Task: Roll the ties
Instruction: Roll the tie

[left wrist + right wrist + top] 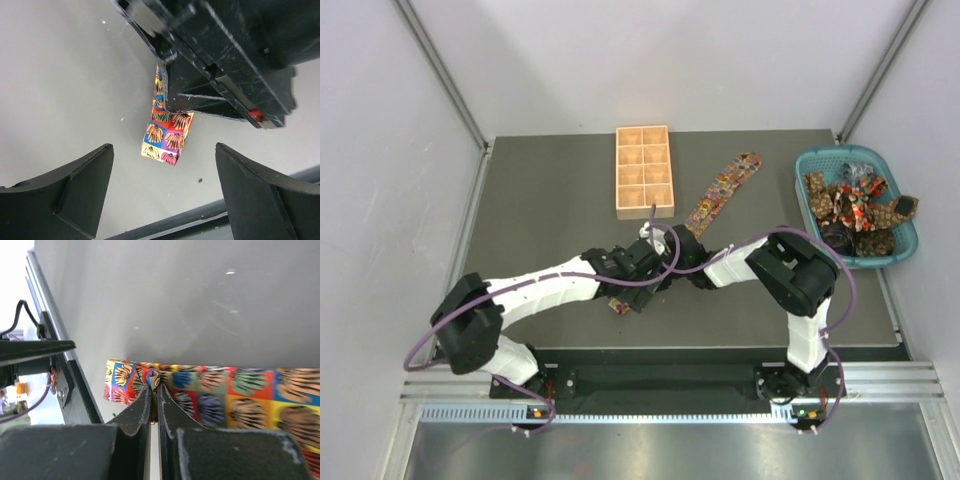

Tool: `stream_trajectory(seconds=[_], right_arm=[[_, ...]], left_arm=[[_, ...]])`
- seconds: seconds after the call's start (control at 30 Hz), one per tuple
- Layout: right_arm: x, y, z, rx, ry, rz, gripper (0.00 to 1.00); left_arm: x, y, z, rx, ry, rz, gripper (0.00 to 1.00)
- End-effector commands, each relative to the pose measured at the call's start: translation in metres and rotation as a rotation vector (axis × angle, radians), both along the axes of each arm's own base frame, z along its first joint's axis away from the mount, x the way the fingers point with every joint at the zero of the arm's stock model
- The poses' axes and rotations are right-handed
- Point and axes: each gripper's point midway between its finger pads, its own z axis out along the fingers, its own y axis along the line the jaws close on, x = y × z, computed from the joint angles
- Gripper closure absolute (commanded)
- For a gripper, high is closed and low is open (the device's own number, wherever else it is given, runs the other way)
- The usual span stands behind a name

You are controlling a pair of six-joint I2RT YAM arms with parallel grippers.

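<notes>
Right jaws pinch the tie (240, 400) by its edge (hidden from overhead).

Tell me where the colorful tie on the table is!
In the top view the tie lies slantwise mid-table, just right of the wooden tray; the right tool pinches it near its narrow end.

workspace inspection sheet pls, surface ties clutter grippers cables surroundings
surface: dark grey table top, a few small specks
job's things: one printed tie laid out diagonally, narrow end at the grippers; more ties heaped in the teal basket
clutter: wooden tray at the back; teal basket on the right
grippers: right gripper shut on the tie near its end; left gripper open over that end
cables: purple cables looping along both arms
surroundings: pale enclosure walls, metal rail in front
</notes>
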Motion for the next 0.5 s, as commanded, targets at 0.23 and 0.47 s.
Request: stream_trajectory(seconds=[0.23,0.47], right_arm=[[0.011,0.001,0.002,0.03,-0.042,-0.006,1.0],[0.009,0.003,0.004,0.047,-0.035,0.006,1.0]], left_arm=[[0.004,0.005,-0.021,0.075,0.127,-0.085,0.25],[0.006,-0.004,-0.042,0.08,0.172,-0.108,0.35]])
